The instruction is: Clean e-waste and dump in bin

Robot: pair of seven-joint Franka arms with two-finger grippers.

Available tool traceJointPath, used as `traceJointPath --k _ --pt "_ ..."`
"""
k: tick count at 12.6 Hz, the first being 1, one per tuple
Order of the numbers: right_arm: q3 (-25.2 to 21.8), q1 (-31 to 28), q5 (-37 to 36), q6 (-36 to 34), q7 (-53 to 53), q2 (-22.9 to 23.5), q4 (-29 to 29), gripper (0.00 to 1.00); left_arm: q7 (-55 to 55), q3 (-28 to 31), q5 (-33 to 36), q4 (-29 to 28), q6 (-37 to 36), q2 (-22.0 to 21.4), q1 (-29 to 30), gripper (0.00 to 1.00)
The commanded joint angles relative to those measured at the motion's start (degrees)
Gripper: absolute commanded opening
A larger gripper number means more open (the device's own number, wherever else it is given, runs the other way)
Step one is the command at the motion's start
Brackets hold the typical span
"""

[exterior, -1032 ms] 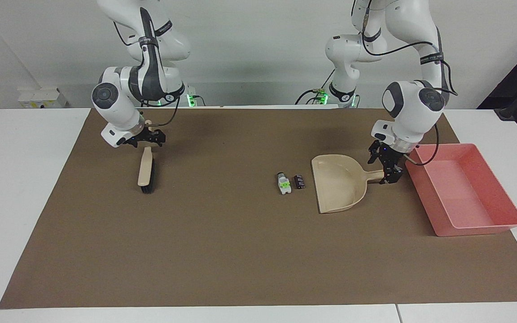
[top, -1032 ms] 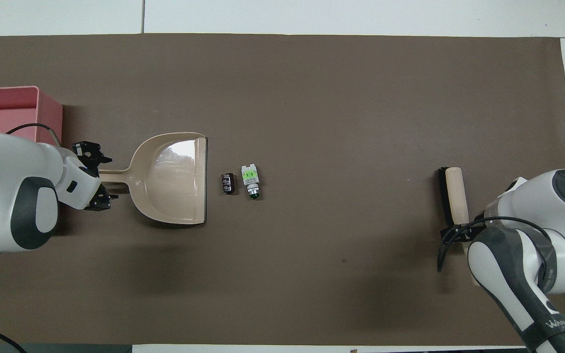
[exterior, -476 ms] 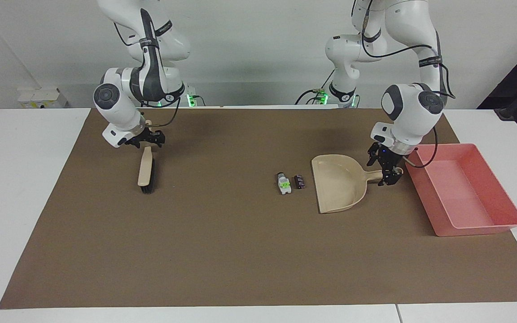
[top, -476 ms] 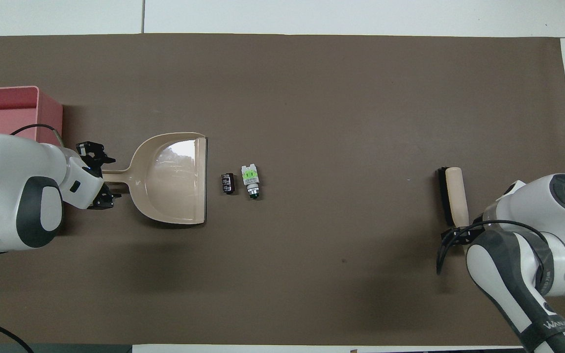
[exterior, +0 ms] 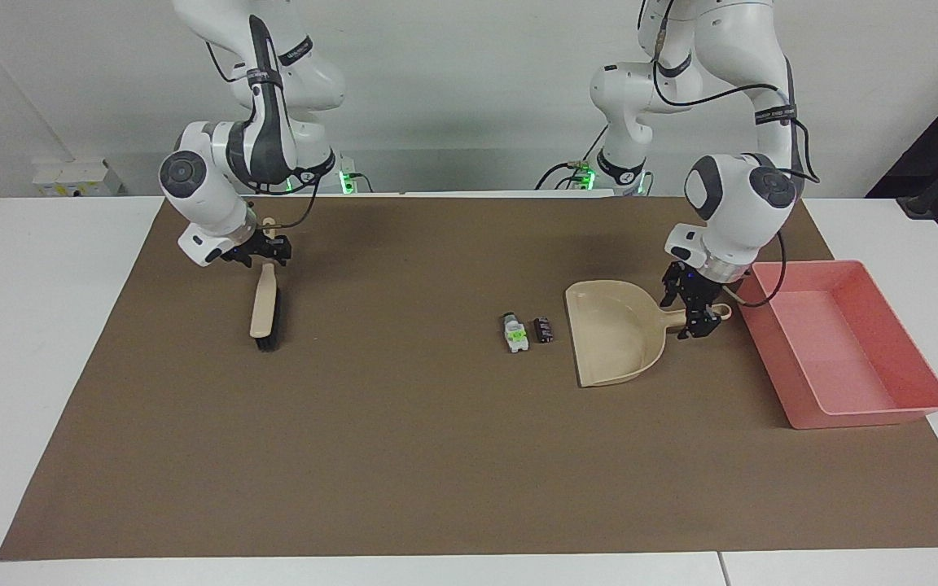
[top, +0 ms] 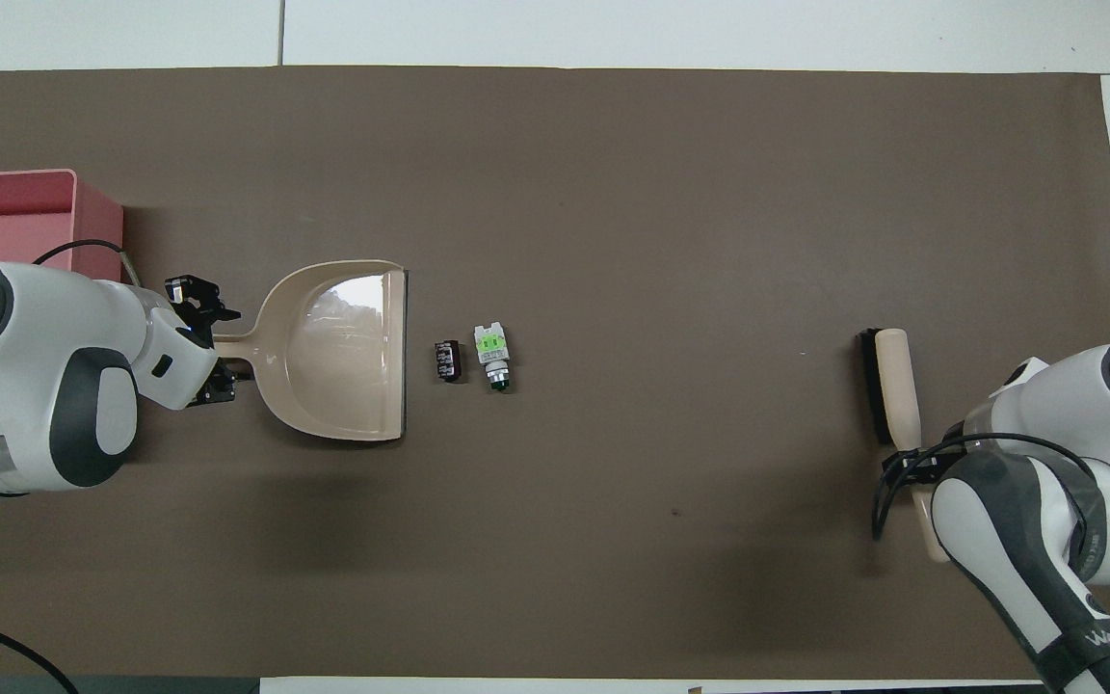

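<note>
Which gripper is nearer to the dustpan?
Left. The left gripper is at the dustpan handle; the right gripper is at the brush handle, toward the right arm's end of the table.

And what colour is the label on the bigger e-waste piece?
Bright green label; the overhead view shows it best.

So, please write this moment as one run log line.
left gripper: at dustpan handle | right gripper: at brush handle | e-waste: on mat by dustpan mouth | bin: no e-waste inside
</note>
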Motion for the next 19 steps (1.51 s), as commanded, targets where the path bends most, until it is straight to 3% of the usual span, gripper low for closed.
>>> traceJointPath --k 1,2,3,6,7,11,13,14,19 --pt "0.2 -0.5 0.4 -0.8 -1.3 -1.4 -0.6 0.63 1.2 0.4 -1.3 -0.5 0.8 0.0 -0.6 0.45" --pt "0.2 -0.5 0.4 -0.8 -1.3 -1.4 -0.5 0.57 1.2 0.4 -1.3 -0.5 0.4 -0.1 -0.6 0.4" --pt "0.3 -0.4 0.4 -0.9 -1.2 -1.4 -0.5 0.44 1.3 0.4 -1.3 -0.5 -0.6 -0.1 -0.6 0.39" --pt "0.7 -0.3 0.3 -1.9 -1.1 -1.2 0.3 0.09 1.8 0.4 -1.1 2.9 -4.4 0.4 -0.6 0.02" --pt "0.9 0.9 0.4 -2.6 -1.1 -0.9 1.5 0.0 1.7 0.5 -1.1 4.7 -6.4 0.9 -0.6 0.0" --pt "1.0 3.6 0.3 -11.9 -0.7 2.7 11.5 0.0 1.7 0.9 0.1 11.3 -13.6 1.9 -0.3 0.0" --pt "1.0 6.3 2.5 -17.0 -0.4 4.9 17.6 0.0 1.4 0.4 10.8 11.6 -12.9 1.9 -0.8 0.0" --pt "1.0 8.1 4.3 -17.2 -0.4 6.1 19.8 0.0 0.9 0.6 11.8 11.6 -12.8 1.9 -2.1 0.0" --pt "1.2 18.0 6.5 -15.4 4.6 7.3 21.1 0.0 -4.9 0.7 17.1 8.2 -13.1 0.6 -6.0 0.0"
